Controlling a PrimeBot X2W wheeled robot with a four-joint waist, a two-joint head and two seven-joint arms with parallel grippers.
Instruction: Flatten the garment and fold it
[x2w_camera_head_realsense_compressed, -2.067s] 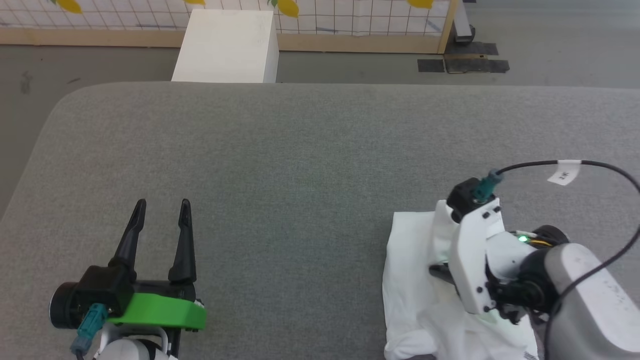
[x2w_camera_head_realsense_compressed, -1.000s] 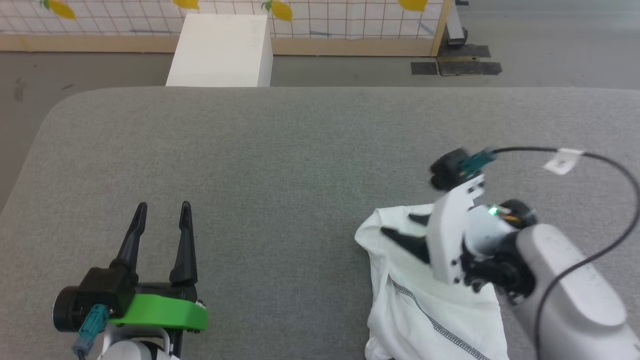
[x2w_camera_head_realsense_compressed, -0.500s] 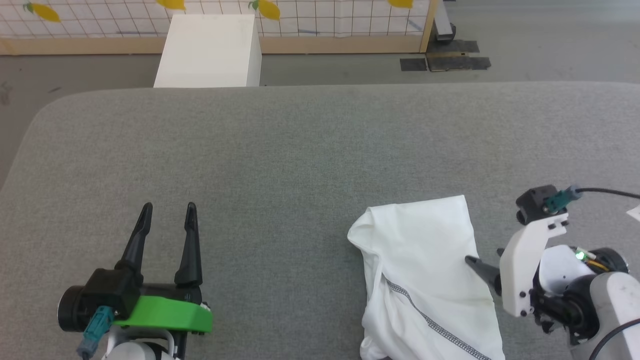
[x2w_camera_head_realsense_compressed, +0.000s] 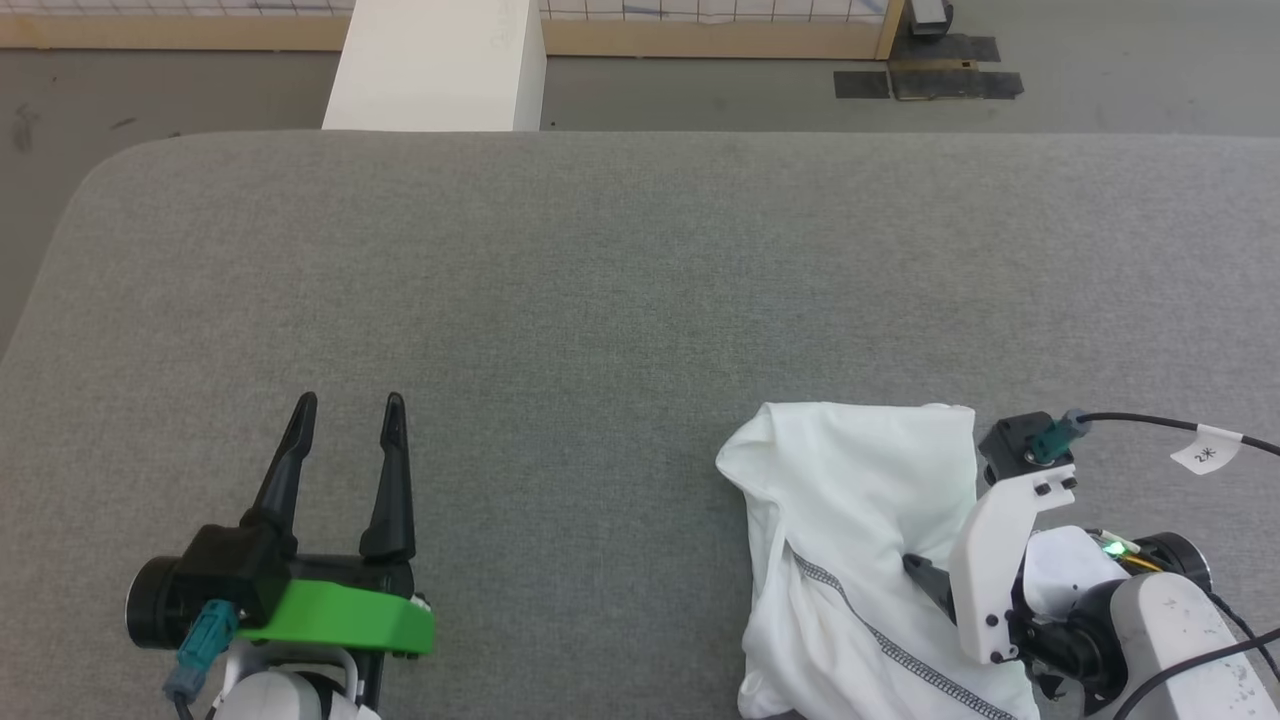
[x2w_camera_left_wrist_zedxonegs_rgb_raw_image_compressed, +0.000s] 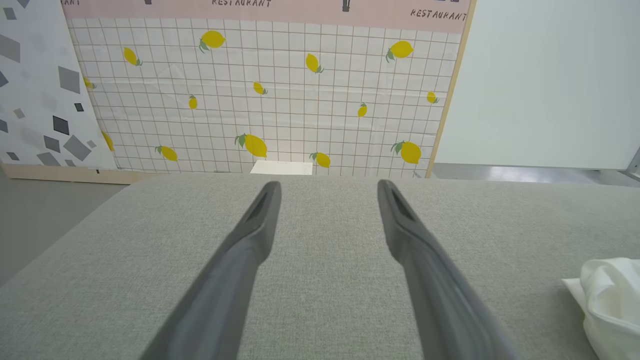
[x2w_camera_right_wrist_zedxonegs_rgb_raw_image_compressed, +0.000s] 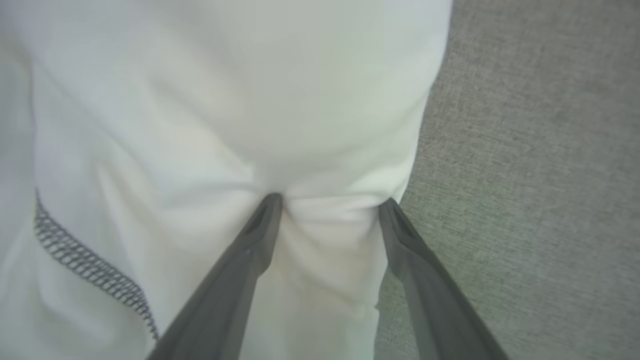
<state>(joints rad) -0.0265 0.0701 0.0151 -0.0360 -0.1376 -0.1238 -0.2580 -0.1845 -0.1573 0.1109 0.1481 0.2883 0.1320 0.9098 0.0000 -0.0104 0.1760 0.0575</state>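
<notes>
My right gripper (x2w_camera_head_realsense_compressed: 930, 580) has come back onto the garment (x2w_camera_head_realsense_compressed: 850, 520); half a second ago it stood off the cloth's right edge with only a fingertip at the hem, and now its dark fingers lie over the white fabric again. In the right wrist view the jaws are spread, not pinching; both tips of the right gripper (x2w_camera_right_wrist_zedxonegs_rgb_raw_image_compressed: 330, 200) press into the garment (x2w_camera_right_wrist_zedxonegs_rgb_raw_image_compressed: 250, 100) near its right border, with a low ridge of cloth gathered between them.

I read this as setting up a fresh grab at that edge, so flattening is barely begun and folding is not started. The garment lies crumpled at the near right of the grey surface (x2w_camera_head_realsense_compressed: 600, 300), a flap thrown over itself and a grey-black seam (x2w_camera_head_realsense_compressed: 880, 640) running diagonally across it; two seconds back it was a tighter heap under the wrist with no seam showing.

The head camera has also tipped, so the white box (x2w_camera_head_realsense_compressed: 440, 70) sits higher; that is no move of the box. My left gripper (x2w_camera_head_realsense_compressed: 350, 405) stays parked at the near left, jaws spread and empty, well apart from the cloth.
</notes>
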